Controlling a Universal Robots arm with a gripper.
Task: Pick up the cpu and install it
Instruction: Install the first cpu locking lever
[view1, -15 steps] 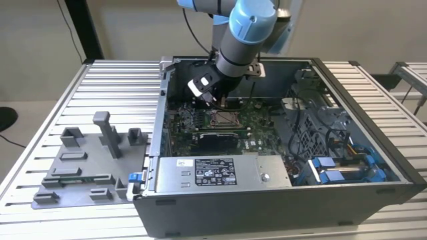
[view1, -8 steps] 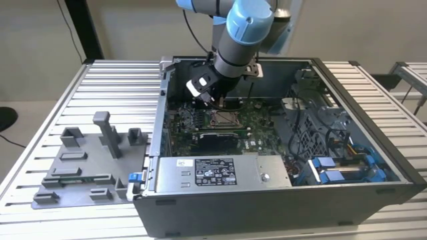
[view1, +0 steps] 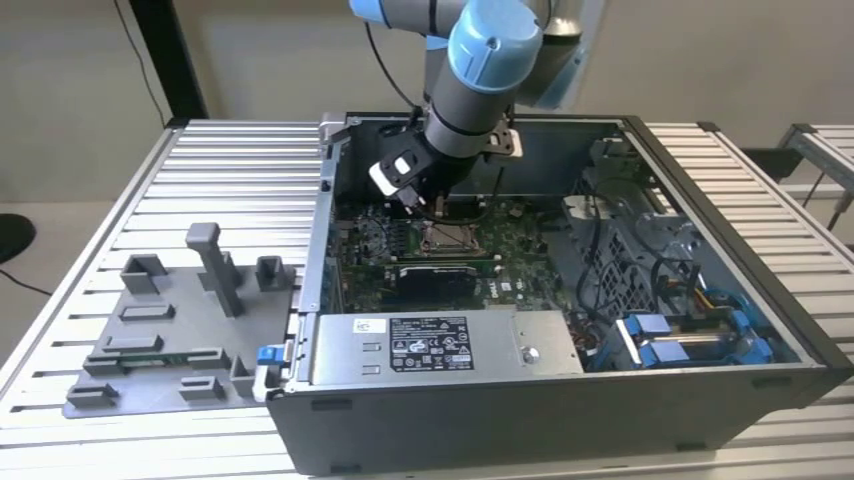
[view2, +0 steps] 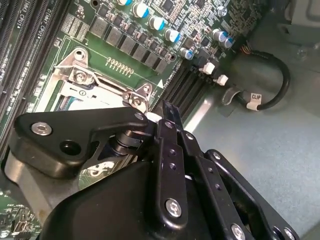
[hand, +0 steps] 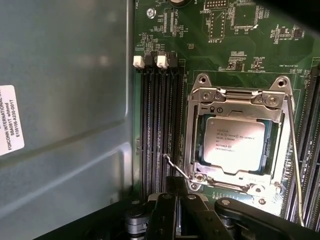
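In the exterior view, a grey plastic fixture (view1: 160, 340) lies on the slatted desk (view1: 227, 150), well away from the CPU socket (view1: 454, 237) on the exterior view's left, outside the open computer case (view1: 534, 410). I can make out no chip on its blocks. The arm reaches down into the case, and the gripper (view1: 416, 205) hangs just above the socket at its edge.

In the first wrist view, the memory slots (hand: 157, 125) run alongside the socket, just beside it. The cpu (hand: 234, 146) lies flat inside the socket with its pale silvery top facing up, square to the opening and showing no tilt. The metal load frame (hand: 235, 97) lies around it, with its edges lapping over the chip's rim. A thin retention lever (hand: 294, 160) runs along the socket's far side from the slots. I cannot tell whether it is hooked down.

The gripper (hand: 178, 192) sits just off the socket's near edge. Its fingers (hand: 167, 210) look pressed together with nothing between them, and they are clear of the chip. In the second wrist view, the gripper (view2: 167, 107) points at the socket's corner, just above the frame.

By my judgement the pick-up and placement are done, since the chip is seated where it belongs and the gripper carries nothing. What remains unsettled is only whether the frame is fully locked over the chip.
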